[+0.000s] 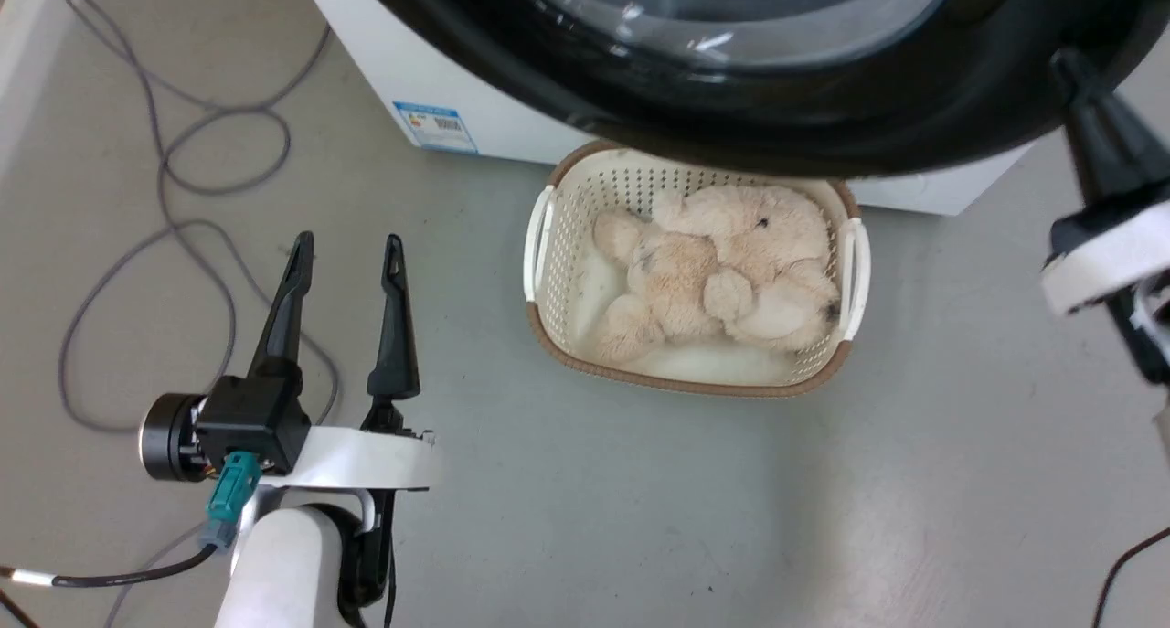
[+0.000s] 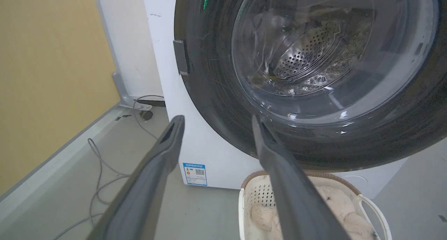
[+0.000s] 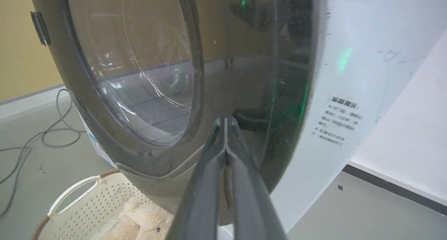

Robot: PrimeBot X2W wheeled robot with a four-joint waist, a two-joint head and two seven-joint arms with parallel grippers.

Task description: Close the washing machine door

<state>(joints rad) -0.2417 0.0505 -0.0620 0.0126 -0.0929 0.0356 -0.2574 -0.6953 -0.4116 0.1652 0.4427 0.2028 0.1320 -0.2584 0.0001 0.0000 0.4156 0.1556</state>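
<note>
Your left tool hangs over the grey floor with its two long dark fingers well apart, holding nothing. Your right tool has its fingers pressed together, empty, their tips at the glossy black rim of the washing machine door on the side away from the metal hinge, seemingly touching it. Below the door sits a cream perforated basket holding a fuzzy beige plush toy. The door, a broad disc with a bulging clear bowl, stands close against the white washing machine, the steel drum showing through its glass. The closing push looks nearly done, though you cannot tell whether it has latched. Next, give a firm, square press inward at that rim, minding that the slick surface lets narrow tips slide.
</note>
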